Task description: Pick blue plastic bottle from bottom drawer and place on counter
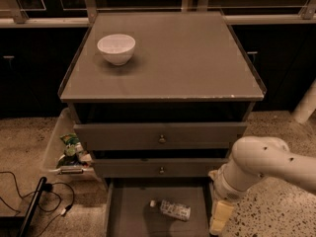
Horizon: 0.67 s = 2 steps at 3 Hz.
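Note:
The blue plastic bottle (171, 209) lies on its side on the floor of the open bottom drawer (133, 216), white cap to the left. The counter (187, 58) is the flat grey cabinet top above, with a chipped front edge. My gripper (219, 221) hangs at the end of the white arm, at the drawer's right wall, a little right of the bottle and apart from it. Its white body shows above the pale yellowish finger part at the bottom edge of the view.
A white bowl (116, 48) stands on the counter's back left. Two knobbed drawers (160, 138) sit above the bottom one. A bin with packets (69, 152) stands left of the cabinet. Black cables (29, 191) lie on the speckled floor at left.

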{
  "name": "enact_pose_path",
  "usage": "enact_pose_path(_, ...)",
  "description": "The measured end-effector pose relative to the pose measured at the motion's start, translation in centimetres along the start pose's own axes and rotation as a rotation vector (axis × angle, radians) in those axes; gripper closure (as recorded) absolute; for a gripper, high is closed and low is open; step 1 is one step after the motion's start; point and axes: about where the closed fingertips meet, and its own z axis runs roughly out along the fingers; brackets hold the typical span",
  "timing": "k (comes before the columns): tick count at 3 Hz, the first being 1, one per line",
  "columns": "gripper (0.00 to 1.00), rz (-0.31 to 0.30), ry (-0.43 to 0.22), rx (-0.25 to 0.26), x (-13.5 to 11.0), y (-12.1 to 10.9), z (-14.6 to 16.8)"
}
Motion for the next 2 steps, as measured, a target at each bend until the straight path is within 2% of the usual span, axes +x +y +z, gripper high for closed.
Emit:
enact_pose_path(1, 0.00, 0.010, -0.042, -0.005, 0.85, -1.54, 5.88)
enact_pose_path(2, 0.00, 0.010, -0.042, -0.005, 0.85, -1.54, 5.88)
